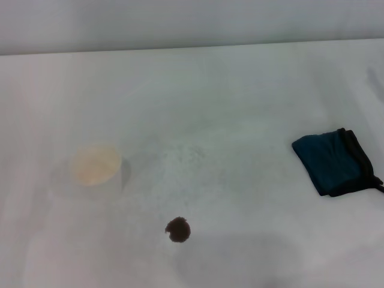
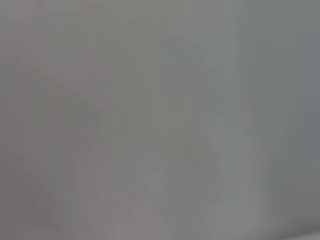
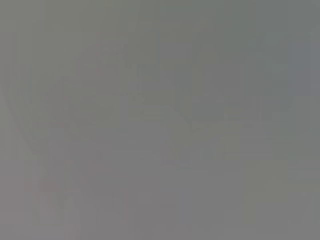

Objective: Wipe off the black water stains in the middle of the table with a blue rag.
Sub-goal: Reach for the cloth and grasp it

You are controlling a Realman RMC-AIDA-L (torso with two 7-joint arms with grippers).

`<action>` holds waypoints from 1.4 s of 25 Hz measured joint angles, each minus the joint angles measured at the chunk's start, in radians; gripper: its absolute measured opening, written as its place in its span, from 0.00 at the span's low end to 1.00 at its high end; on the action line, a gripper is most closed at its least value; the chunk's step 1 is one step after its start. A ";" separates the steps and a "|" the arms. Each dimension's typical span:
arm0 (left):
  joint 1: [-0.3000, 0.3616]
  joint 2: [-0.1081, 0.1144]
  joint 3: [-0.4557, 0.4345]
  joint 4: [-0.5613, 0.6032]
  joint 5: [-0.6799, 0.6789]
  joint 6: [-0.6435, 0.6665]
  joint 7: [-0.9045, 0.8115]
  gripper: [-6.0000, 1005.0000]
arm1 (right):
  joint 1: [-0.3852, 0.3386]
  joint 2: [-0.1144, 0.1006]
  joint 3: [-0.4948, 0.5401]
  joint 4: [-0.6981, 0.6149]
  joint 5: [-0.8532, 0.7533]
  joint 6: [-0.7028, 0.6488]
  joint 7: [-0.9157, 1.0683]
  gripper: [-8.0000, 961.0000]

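Observation:
The black water stain [image 1: 178,229] is a small round dark blot on the white table [image 1: 240,102], near the front centre in the head view. The blue rag [image 1: 337,162], dark teal with black trim, lies folded flat on the table at the right, apart from the stain. Neither gripper shows in the head view. Both wrist views show only a plain grey surface, with no fingers, rag or stain in them.
A white cup [image 1: 95,164] with a pale inside stands on the table at the left, beyond and left of the stain. Faint grey smudges [image 1: 186,157] mark the table's middle. The table's far edge [image 1: 180,48] meets a grey wall.

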 joint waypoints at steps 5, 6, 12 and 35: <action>-0.068 0.001 -0.001 -0.032 -0.060 0.001 -0.012 0.86 | -0.026 -0.019 -0.159 -0.261 -0.248 -0.145 0.533 0.90; -0.082 0.001 -0.001 -0.044 -0.061 -0.001 -0.021 0.86 | -0.025 -0.027 -0.179 -0.307 -0.317 -0.142 0.640 0.90; -0.141 0.001 -0.001 -0.102 -0.065 -0.012 -0.158 0.86 | 0.030 -0.122 -0.206 -0.556 -0.795 0.094 1.258 0.82; -0.214 0.004 0.005 -0.157 -0.070 -0.065 -0.191 0.86 | 0.248 0.016 -0.726 -0.906 -1.811 0.573 2.012 0.79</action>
